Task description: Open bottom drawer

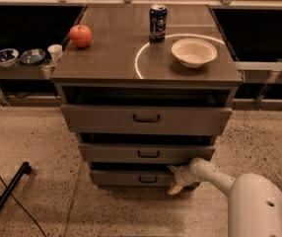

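Low, hand (173,179) by bottom drawer (121,178) right end; speckled floor (42,147).

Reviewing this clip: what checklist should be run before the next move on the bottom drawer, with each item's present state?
1. Gripper level with the bottom drawer, not the middle drawer: ok, it sits at the bottom drawer's right end.
2. Gripper on the handle: not ok, it is to the right of it.
3. Firm hold on the drawer: not yet.
4. Black stand leg out of the drawer's path: ok, far to the left.
5. Can, bowl and apple back from the front edge: ok.
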